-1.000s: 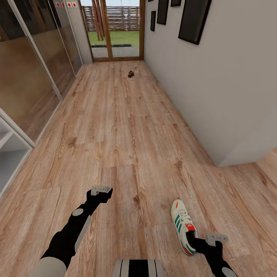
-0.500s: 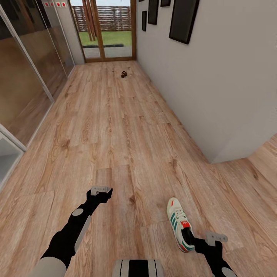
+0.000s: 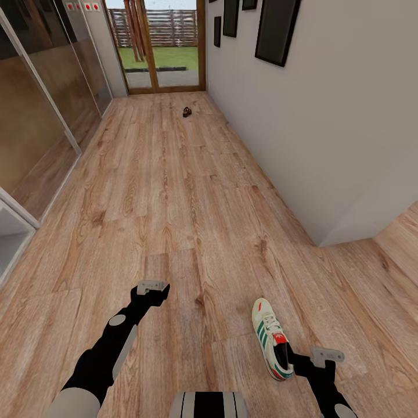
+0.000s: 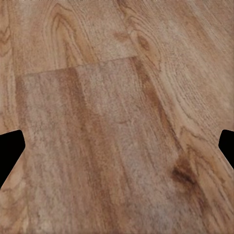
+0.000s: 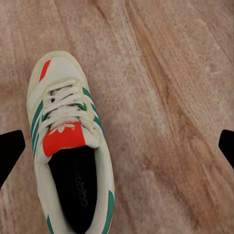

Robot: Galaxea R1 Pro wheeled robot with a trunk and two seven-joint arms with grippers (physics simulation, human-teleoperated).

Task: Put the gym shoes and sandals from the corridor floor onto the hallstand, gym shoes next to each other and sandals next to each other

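One gym shoe (image 3: 269, 335) lies on the corridor floor (image 3: 186, 197), cream-white with teal stripes and a red-orange tongue patch. In the right wrist view the same gym shoe (image 5: 68, 146) lies below and between the spread fingers, toe pointing away. My right gripper (image 3: 302, 367) hangs open just over the shoe's heel end, holding nothing. My left gripper (image 3: 152, 291) is open above bare planks, as the left wrist view (image 4: 117, 148) confirms. Far down the corridor a small dark brown sandal (image 3: 187, 112) lies near the glass door.
A white wall (image 3: 325, 128) with dark picture frames runs along the right and ends at a corner. Glass panels (image 3: 40, 116) line the left side. A pale grey-white shelf unit (image 3: 10, 235) shows at the left edge. A wood-framed glass door (image 3: 159, 52) closes the far end.
The whole picture shifted between one second and half a second ago, so the camera moved. Since then the view holds still, and the right arm has edged only slightly.
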